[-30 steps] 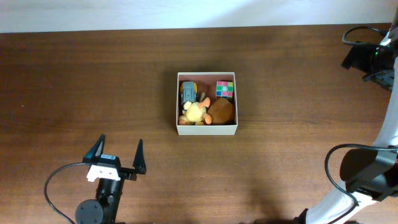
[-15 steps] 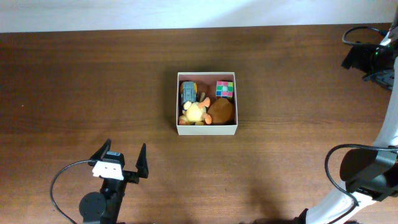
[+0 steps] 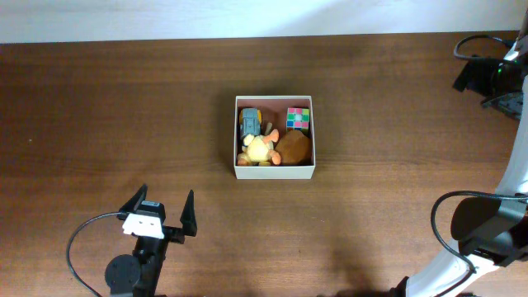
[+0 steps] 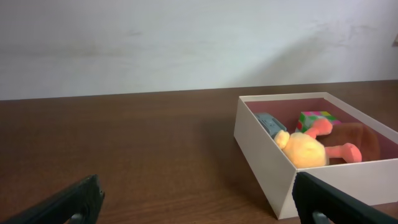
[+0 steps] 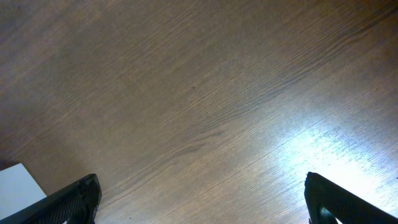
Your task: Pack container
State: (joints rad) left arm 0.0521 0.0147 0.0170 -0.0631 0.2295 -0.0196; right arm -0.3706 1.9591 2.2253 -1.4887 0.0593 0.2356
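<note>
The container (image 3: 275, 172), a white square box with a pink-brown inside, stands mid-table. It holds a yellow plush duck (image 3: 258, 148), a brown toy (image 3: 294, 148), a coloured cube (image 3: 298, 118) and a grey-blue toy car (image 3: 249, 122). My left gripper (image 3: 158, 211) is open and empty, near the front edge, well to the front left of the container. The left wrist view shows the container (image 4: 261, 149) ahead to the right of the open jaws (image 4: 199, 190), with the duck (image 4: 305, 149) inside. My right gripper (image 5: 202, 186) is open and empty over bare wood; its arm (image 3: 495, 78) is at the far right.
The brown wooden table (image 3: 124, 107) ends at a pale wall along the back. Black cables loop by the left arm's base (image 3: 78, 247) and the right arm (image 3: 441, 223). A white corner (image 5: 18, 183) shows at the lower left of the right wrist view.
My left gripper has drawn back a little toward the front edge and turned slightly. The container, toys and right arm have not moved.
</note>
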